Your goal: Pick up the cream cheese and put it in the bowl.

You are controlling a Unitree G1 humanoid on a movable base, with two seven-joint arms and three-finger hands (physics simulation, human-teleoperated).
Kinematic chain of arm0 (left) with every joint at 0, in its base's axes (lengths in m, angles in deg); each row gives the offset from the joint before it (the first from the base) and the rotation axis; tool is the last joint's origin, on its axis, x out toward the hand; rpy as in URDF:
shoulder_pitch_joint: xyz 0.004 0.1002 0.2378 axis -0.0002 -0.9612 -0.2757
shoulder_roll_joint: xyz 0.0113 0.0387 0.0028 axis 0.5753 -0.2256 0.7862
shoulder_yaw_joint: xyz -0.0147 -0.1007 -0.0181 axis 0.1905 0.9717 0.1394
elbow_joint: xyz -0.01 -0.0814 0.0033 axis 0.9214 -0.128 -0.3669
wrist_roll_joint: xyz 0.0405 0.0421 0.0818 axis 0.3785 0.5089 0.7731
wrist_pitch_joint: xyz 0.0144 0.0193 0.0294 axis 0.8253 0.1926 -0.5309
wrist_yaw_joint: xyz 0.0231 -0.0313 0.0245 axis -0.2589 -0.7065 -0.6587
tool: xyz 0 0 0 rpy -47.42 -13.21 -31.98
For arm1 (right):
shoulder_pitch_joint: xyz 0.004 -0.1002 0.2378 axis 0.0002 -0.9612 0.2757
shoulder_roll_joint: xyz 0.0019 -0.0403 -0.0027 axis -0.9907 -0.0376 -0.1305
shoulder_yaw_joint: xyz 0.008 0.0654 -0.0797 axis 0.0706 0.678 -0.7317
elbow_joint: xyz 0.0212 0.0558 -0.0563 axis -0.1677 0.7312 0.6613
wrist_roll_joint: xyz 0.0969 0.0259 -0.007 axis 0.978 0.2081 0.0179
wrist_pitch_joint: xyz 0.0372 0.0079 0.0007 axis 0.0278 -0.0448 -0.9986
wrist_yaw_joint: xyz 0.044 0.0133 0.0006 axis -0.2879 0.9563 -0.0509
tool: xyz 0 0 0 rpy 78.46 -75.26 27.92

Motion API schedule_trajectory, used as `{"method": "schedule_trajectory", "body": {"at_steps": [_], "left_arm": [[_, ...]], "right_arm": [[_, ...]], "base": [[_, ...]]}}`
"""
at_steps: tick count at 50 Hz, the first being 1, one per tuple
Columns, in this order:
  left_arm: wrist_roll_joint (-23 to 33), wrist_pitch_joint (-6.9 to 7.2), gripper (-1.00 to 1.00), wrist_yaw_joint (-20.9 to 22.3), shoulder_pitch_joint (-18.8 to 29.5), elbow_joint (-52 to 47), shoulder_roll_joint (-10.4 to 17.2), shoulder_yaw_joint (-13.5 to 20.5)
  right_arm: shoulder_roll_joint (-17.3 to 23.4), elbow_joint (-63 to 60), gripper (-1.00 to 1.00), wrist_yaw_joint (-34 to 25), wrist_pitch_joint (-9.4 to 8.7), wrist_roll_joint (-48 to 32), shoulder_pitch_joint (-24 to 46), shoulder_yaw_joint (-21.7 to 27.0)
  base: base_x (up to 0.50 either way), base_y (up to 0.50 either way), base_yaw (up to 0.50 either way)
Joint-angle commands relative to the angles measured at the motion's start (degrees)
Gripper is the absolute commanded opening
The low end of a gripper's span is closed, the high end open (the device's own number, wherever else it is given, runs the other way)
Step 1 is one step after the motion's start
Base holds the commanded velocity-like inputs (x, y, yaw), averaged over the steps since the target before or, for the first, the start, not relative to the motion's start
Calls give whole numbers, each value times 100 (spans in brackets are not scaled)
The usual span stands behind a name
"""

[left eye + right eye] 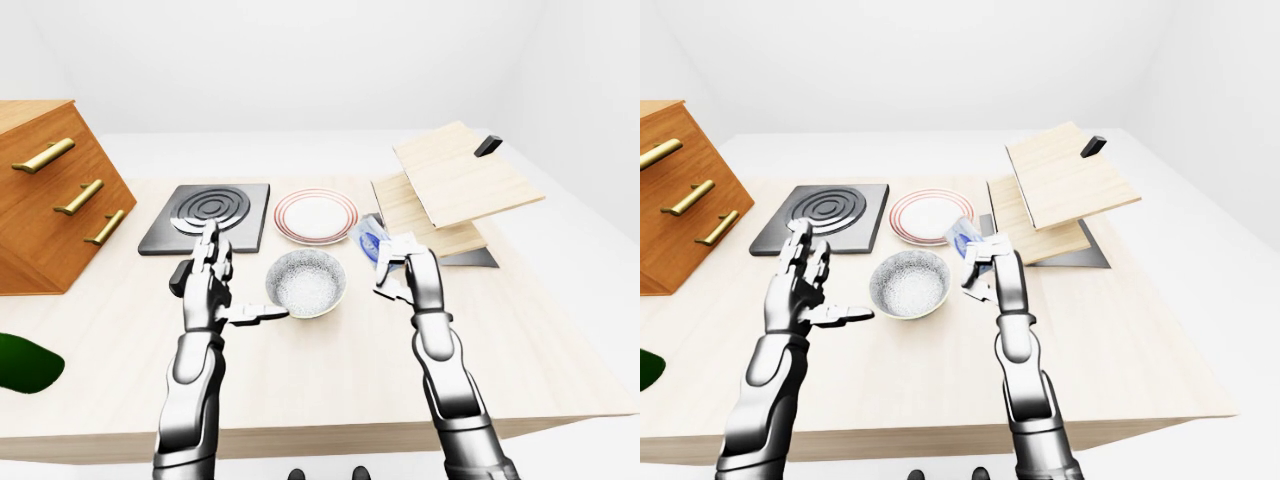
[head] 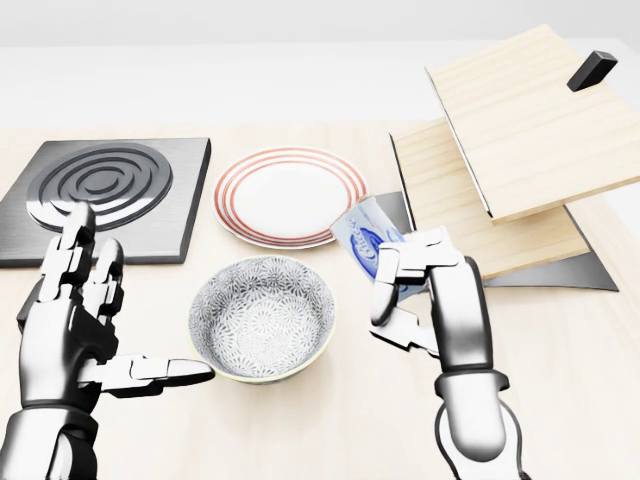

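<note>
1. The bowl (image 2: 262, 318) stands open-topped; bare tabletop (image 2: 330, 420) lies below it in the head view.
2. The left robot hand (image 2: 85, 320) stands spread just left of the bowl, thumb near its rim.
3. The plate (image 2: 288, 195) lies just above the bowl.
4. The wooden rack (image 2: 510, 150) rises to the bowl's upper right.

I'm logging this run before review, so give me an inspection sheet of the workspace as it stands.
Surface: light wooden table.
Job's things: cream cheese packet in the right hand, above the table, right of the bowl; bowl holds nothing.
Clutter: red-ringed plate, dark ringed stove plate, tilted stacked wooden boards, wooden drawer cabinet, green object at left edge.
Hands: right hand closed on the cream cheese; left hand open beside the bowl.
Cables: nothing seen.
Surroundings: plain white walls.
</note>
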Motion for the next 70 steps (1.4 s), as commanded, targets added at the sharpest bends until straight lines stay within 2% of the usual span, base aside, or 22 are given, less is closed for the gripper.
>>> {"method": "schedule_trajectory", "body": {"at_steps": [1, 3, 10, 23, 32, 45, 70], "left_arm": [[-23, 0, 100, -29, 131, 32, 88, 124], [-50, 0, 100, -33, 132, -42, 97, 155], [-124, 0, 100, -30, 162, -42, 127, 232], [-209, 0, 100, -73, 175, -98, 146, 279], [-251, 0, 100, -90, 191, -99, 158, 309], [-313, 0, 100, -97, 182, -134, 165, 333], [-375, 0, 100, -88, 188, -145, 182, 356]], "right_arm": [[-145, 265, -100, -468, -68, -286, 632, -246], [-150, 354, -100, -538, -1, -552, 705, -375], [-214, 849, -100, -719, -1, -1122, 990, -427], [-93, 1506, -100, -1248, -1, -2934, 1463, -604], [-111, 1655, -100, -1449, -1, -3471, 1463, -596], [-201, 1709, -100, -1472, -1, -3943, 1445, -679], [-329, 2036, -100, -1358, -1, -4103, 1469, -797]], "base": [[0, 0, 0], [0, 0, 0], [0, 0, 0], [0, 0, 0], [0, 0, 0], [0, 0, 0], [0, 0, 0]]}}
